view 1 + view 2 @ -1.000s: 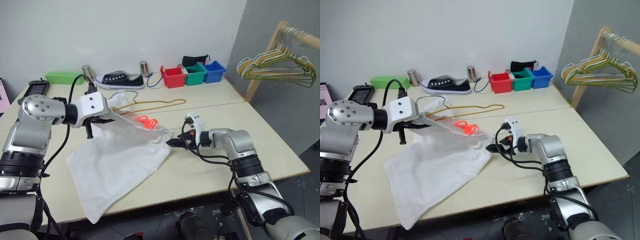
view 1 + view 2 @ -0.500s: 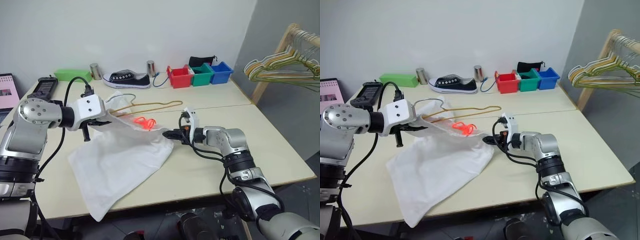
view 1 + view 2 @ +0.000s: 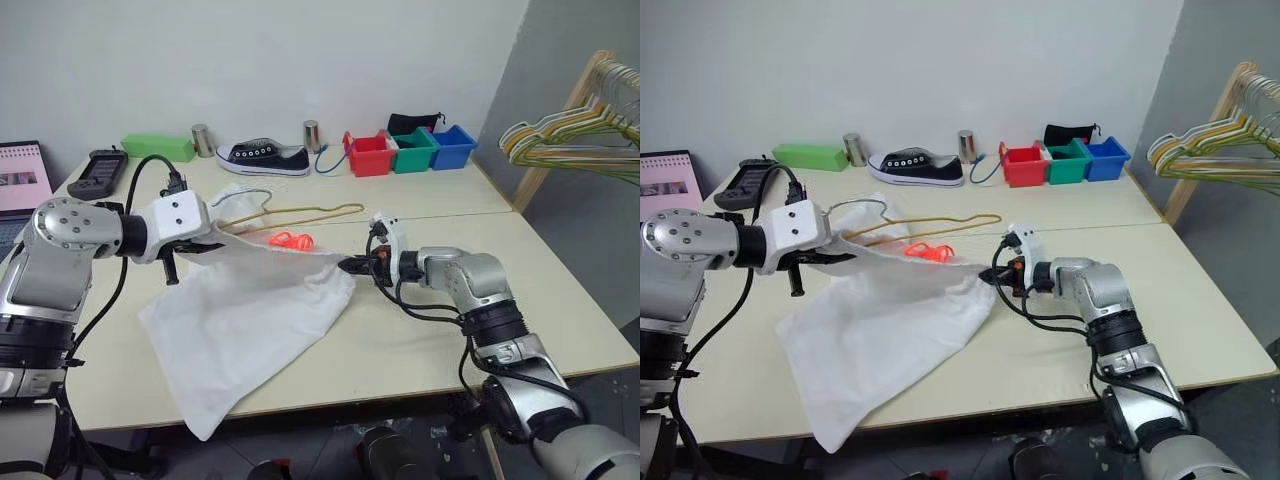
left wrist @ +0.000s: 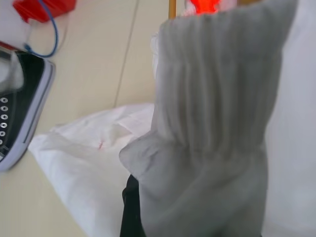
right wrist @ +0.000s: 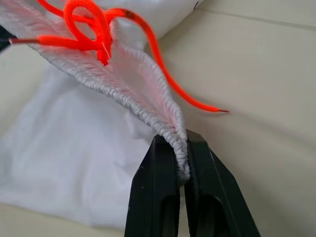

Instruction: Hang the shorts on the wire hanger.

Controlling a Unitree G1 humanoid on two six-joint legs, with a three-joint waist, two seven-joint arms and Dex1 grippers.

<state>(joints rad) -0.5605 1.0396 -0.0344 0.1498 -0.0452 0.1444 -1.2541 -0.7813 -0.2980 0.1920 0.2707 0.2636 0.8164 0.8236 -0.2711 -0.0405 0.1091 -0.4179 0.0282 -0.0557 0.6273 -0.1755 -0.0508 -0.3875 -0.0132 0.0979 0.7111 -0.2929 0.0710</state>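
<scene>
The white shorts (image 3: 240, 320) lie spread on the table, their gathered waistband lifted and stretched between my two grippers. My left gripper (image 3: 215, 240) is shut on the waistband's left end (image 4: 212, 123). My right gripper (image 3: 350, 266) is shut on the waistband's right end, which sits pinched between its black fingers (image 5: 163, 197). The neon orange drawstring (image 5: 89, 29) hangs at the waistband's middle. The yellowish wire hanger (image 3: 300, 212) lies on the table just behind the shorts, its hook end near my left gripper.
Along the back edge are a black shoe (image 3: 265, 157), two metal cans (image 3: 312, 135), a green box (image 3: 158, 147), a handheld device (image 3: 97, 170), and red (image 3: 370, 155), green (image 3: 415, 150) and blue (image 3: 452, 146) bins. A bunch of hangers (image 3: 570, 135) hangs on a wooden rack at right.
My right gripper has gone from open to shut on the waistband's right end and lifted it slightly, so the waistband is now taut. The camera view has shifted.
</scene>
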